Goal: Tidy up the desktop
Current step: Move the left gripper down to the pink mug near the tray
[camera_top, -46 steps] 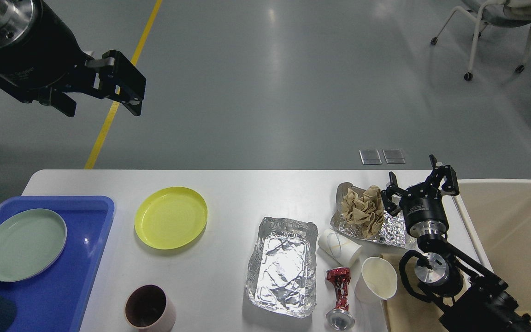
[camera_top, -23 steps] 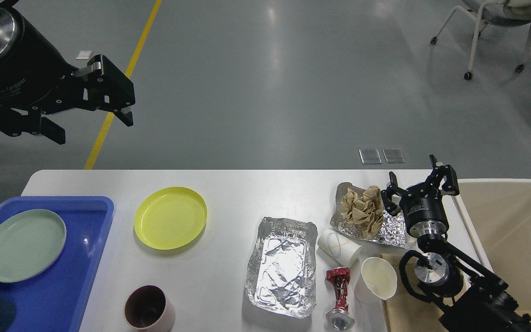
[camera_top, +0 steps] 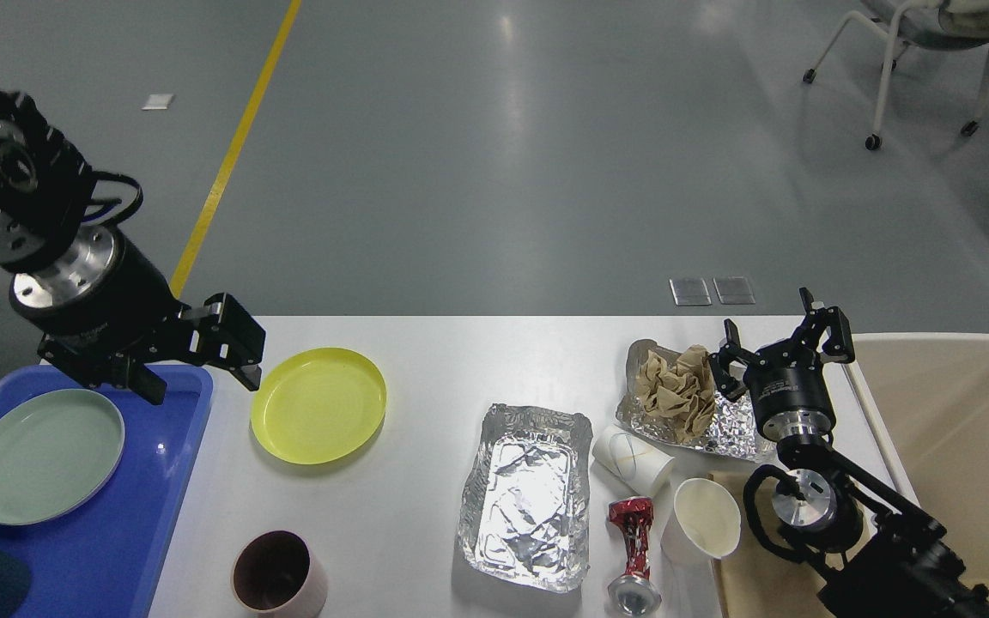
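Beside the yellow plate point(camera_top: 318, 404) on the desktop point(camera_top: 426, 360), the left gripper point(camera_top: 199, 367) hangs with fingers spread and empty; a misjudged descent could clip the plate's rim against the blue tray point(camera_top: 108, 549). Right of the plate, the right gripper point(camera_top: 779, 345) is likewise spread, near crumpled paper point(camera_top: 676, 390).

The white desktop point(camera_top: 452, 360) carries a blue tray point(camera_top: 117, 532) at its left end. Right of that tray lie a yellow plate point(camera_top: 318, 405), a pink cup point(camera_top: 278, 573), a foil container point(camera_top: 527, 496), paper cups point(camera_top: 632, 459) and a crushed red can point(camera_top: 633, 558).
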### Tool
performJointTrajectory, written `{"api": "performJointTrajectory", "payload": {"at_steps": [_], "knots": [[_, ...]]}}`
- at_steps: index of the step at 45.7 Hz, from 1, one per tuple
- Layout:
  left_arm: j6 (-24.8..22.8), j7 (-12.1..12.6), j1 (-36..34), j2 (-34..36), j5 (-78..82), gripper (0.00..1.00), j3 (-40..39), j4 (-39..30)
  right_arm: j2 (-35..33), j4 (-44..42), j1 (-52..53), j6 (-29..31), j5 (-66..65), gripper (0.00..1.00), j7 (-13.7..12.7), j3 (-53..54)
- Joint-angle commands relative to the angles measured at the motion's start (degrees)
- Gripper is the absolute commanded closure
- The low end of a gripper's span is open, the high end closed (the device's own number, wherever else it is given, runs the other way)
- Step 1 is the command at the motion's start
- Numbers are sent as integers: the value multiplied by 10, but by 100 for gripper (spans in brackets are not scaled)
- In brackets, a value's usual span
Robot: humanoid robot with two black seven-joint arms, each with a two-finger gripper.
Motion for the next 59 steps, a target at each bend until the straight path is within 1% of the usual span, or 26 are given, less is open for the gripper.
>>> {"api": "performJointTrajectory", "payload": {"at_steps": [1,5,9,18,26,30,35,44,47,51,59], "knots": [[34,1,99,22,61,10,-40,0,0,0,0,0,0,0,0,0],[33,3,159,25,117,13,-70,-2,0,0,0,0,0,0,0,0],[45,3,209,23,151,17,-82,-1,0,0,0,0,0,0,0,0],[117,3,270,15,171,17,-97,2,0,0,0,0,-1,0,0,0],[140,4,336,-21,172,17,-119,48,0,0,0,0,0,0,0,0],[140,4,351,-28,172,17,-127,54,0,0,0,0,0,0,0,0],[142,4,387,-38,172,17,-129,79,0,0,0,0,0,0,1,0],[143,7,412,-54,176,17,-138,103,0,0,0,0,0,0,0,0],[153,13,419,-59,181,17,-140,110,0,0,0,0,0,0,0,0],[183,18,435,-61,182,17,-141,113,0,0,0,0,0,0,0,0],[189,20,457,-75,186,17,-141,124,0,0,0,0,0,0,0,0]]}}
